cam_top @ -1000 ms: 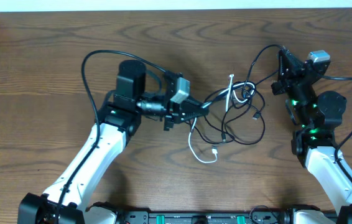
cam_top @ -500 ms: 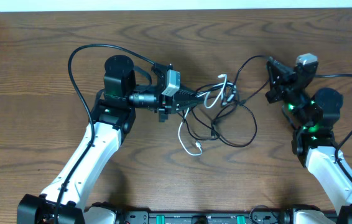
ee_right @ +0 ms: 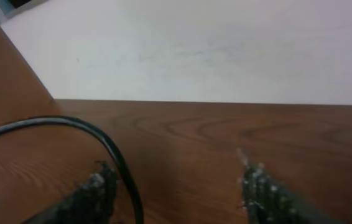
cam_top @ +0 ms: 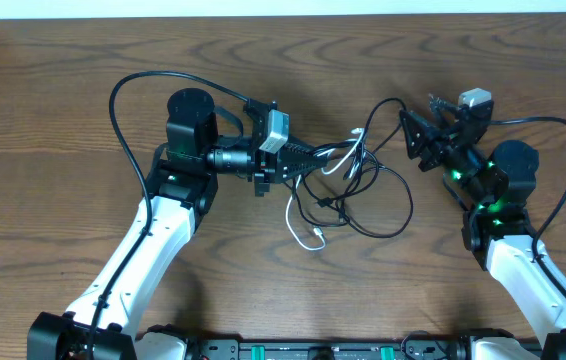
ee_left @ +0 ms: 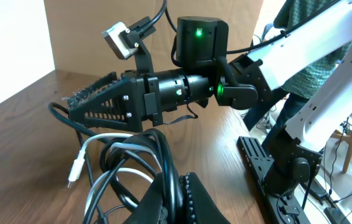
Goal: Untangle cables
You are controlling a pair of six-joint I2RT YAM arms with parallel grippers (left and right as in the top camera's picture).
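Observation:
A tangle of thin black cables (cam_top: pixel 410 205) with one white cable (cam_top: pixel 317 243) lies at the table's middle. My left gripper (cam_top: pixel 314 158) is shut on a black cable at the tangle's left edge; in the left wrist view that cable (ee_left: pixel 163 155) runs up out of the closed jaws (ee_left: pixel 175 186), with the white cable's plug (ee_left: pixel 74 173) to its left. My right gripper (cam_top: pixel 412 141) hovers open at the tangle's upper right. In the right wrist view a black cable (ee_right: pixel 112 152) curves loosely between its fingers (ee_right: pixel 176 193), close to the left fingertip (ee_right: pixel 95 190).
Thicker black wires loop off both arms (cam_top: pixel 123 90). A pale wall (ee_right: pixel 213 43) bounds the table's far edge. A power strip (ee_left: pixel 269 168) and a seated person (ee_left: pixel 325 37) are beyond the table on the right of the left wrist view.
My right gripper has opened, letting go of the black cable, and has moved left toward the tangle. The left gripper dragged the tangle up and left, then held still.

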